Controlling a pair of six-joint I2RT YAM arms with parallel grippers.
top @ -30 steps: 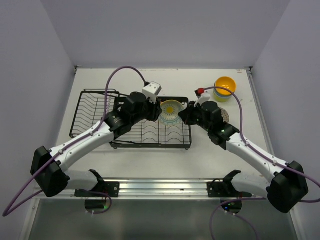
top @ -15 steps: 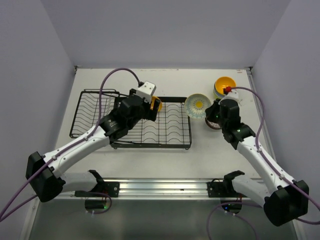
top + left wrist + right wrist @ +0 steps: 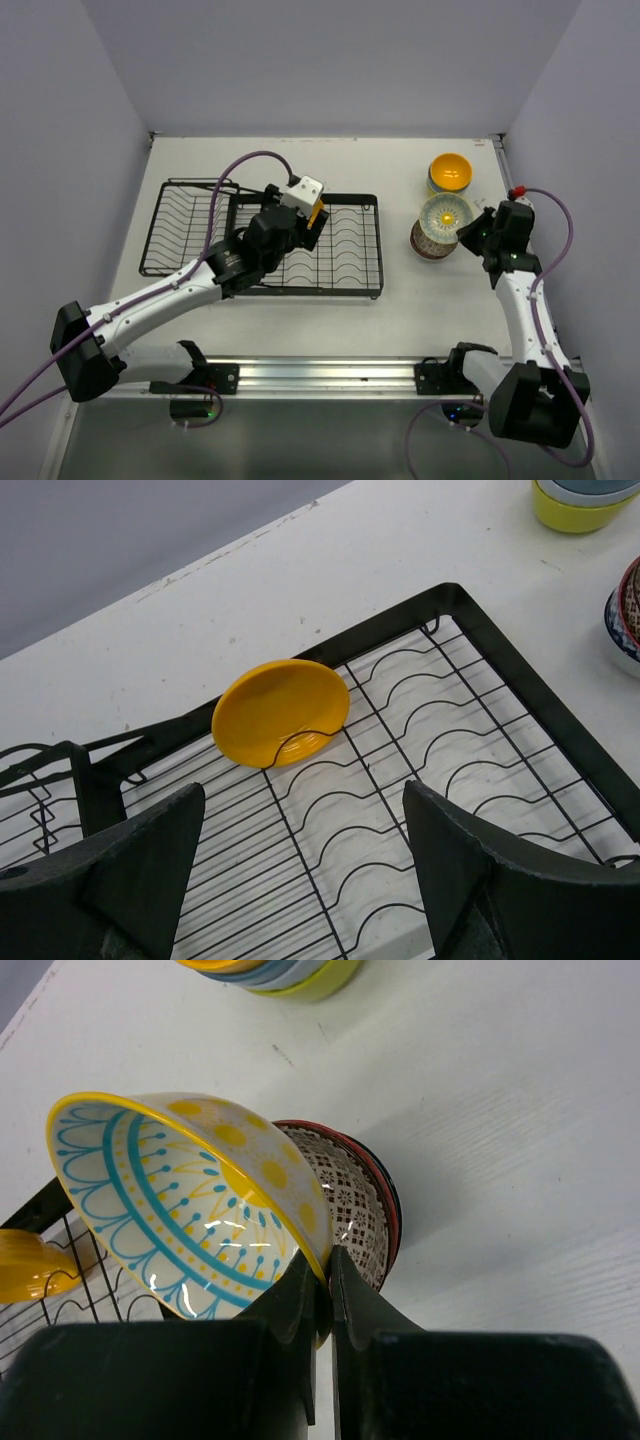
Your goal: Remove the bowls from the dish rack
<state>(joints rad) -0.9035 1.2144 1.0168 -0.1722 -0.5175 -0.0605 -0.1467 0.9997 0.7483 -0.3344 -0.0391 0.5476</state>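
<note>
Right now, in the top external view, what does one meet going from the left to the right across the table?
The dish rack's left section → orange-yellow bowl in the rack → patterned bowl, held by its rim → right gripper.

Seen from above, the left arm covers most of the orange bowl, leaving only a sliver. In the left wrist view the dish rack runs off the left and bottom edges. The fingers of the left hand are cut off at the bottom, the top edge clips a yellow-green stack, and the right edge clips the red-brown bowl. In the right wrist view the right hand hides the stretch of rim it pinches on the light-blue patterned bowl. That bowl screens much of the stack behind it, so the number of bowls there cannot be told.
</note>
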